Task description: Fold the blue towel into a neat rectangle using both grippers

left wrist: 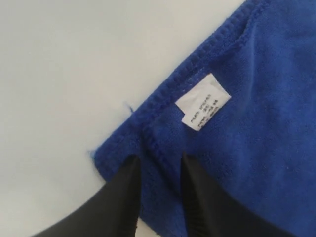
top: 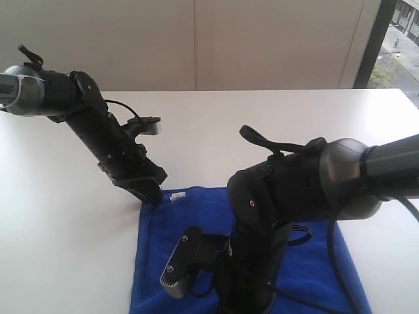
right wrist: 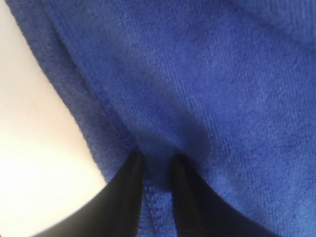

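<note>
Left gripper (left wrist: pixel 159 162) is part open over the blue towel (left wrist: pixel 266 148) at its corner hem, near the white tag (left wrist: pixel 205 106). Right gripper (right wrist: pixel 157 162) is pinching 1 edge, jaws narrow.

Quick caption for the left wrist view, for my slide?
Left gripper part open over the stitched corner of the blue towel beside its white tag, on the white table.

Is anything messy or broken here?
Nothing is broken or spilled. The blue towel just lies a bit rumpled on the table, with its white tag showing near the left gripper.
</note>
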`<state>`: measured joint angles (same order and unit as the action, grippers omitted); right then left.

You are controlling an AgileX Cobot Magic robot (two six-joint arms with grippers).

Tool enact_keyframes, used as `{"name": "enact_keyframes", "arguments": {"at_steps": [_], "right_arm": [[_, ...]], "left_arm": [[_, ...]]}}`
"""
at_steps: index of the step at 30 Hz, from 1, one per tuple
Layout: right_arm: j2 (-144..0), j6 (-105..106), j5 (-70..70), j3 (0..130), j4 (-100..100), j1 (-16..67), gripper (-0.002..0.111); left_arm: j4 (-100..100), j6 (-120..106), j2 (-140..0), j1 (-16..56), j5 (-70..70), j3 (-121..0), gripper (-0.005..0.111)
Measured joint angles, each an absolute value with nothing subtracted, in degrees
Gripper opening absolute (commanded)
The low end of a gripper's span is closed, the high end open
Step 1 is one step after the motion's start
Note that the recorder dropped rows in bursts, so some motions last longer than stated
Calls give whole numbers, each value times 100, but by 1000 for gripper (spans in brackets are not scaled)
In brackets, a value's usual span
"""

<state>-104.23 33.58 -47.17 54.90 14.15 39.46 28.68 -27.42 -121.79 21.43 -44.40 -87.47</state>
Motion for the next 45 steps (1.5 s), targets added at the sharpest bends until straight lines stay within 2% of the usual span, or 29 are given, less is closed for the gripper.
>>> {"name": "enact_keyframes", "arguments": {"at_steps": [16, 32, 45], "right_arm": [[-10423, 3358, -4717, 5490, 1415, 3946, 22], [-10423, 3358, -4717, 5490, 1415, 3946, 22], [-10423, 3358, -4717, 5490, 1415, 3946, 22]], "left_arm": [[3582, -3159, -12247, 2133, -4391, -8608, 34], [2799, -2598, -12193, 2133, -4152, -8644, 34], [2884, -2584, -12040, 2078, -4069, -8644, 41]]}}
